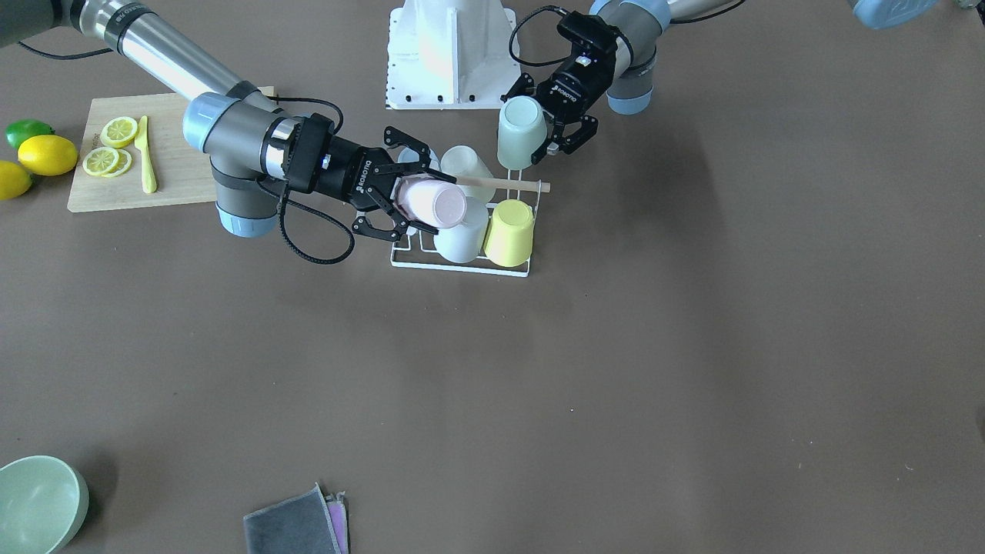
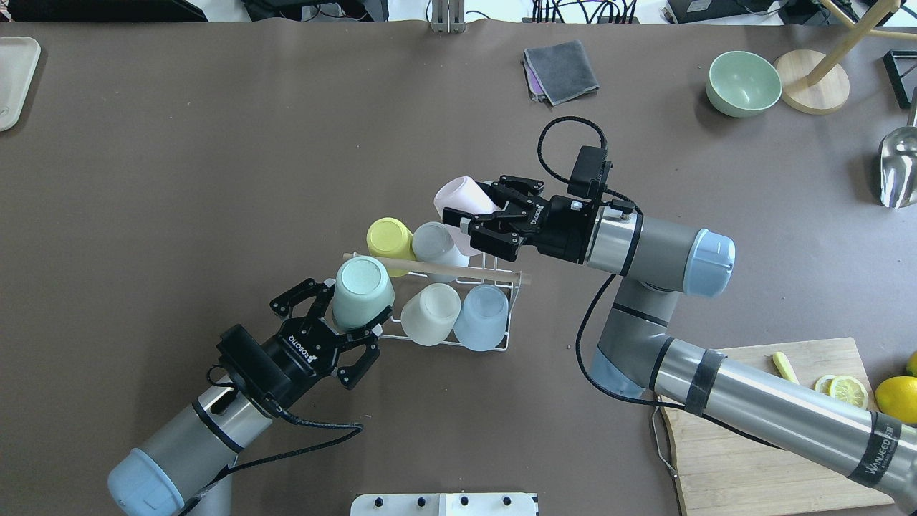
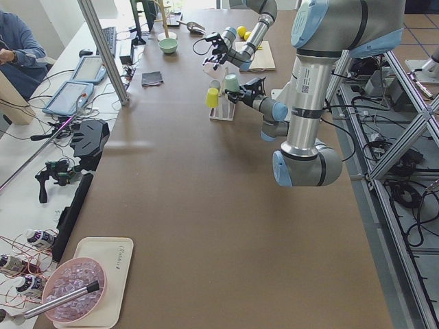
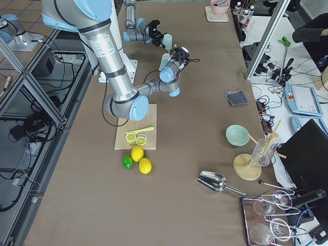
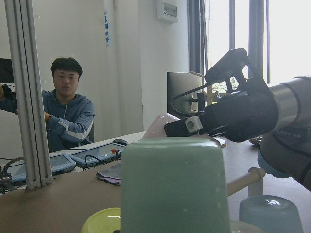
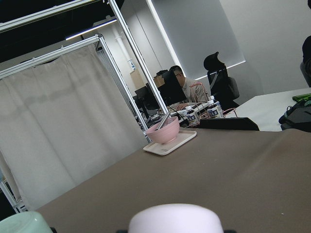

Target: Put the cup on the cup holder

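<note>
The white wire cup holder [image 2: 494,274] with a wooden rod handle stands mid-table and also shows in the front view [image 1: 508,184]. A yellow cup [image 2: 387,238], a grey-white cup [image 2: 433,244], a cream cup [image 2: 430,314] and a blue cup [image 2: 481,317] sit upside down on it. My left gripper [image 2: 354,308] is shut on an upside-down green cup [image 2: 364,287], raised over the holder's near left corner. My right gripper [image 2: 469,199] is shut on a tilted pink cup [image 2: 458,197], held above the holder's far right corner.
A wooden cutting board [image 1: 177,165] with lemon slices and a yellow knife lies under the right arm. Lemons and a lime [image 1: 46,154] sit beside it. A green bowl [image 2: 743,83], a folded grey cloth [image 2: 561,69] and a metal scoop [image 2: 899,168] lie at the far side.
</note>
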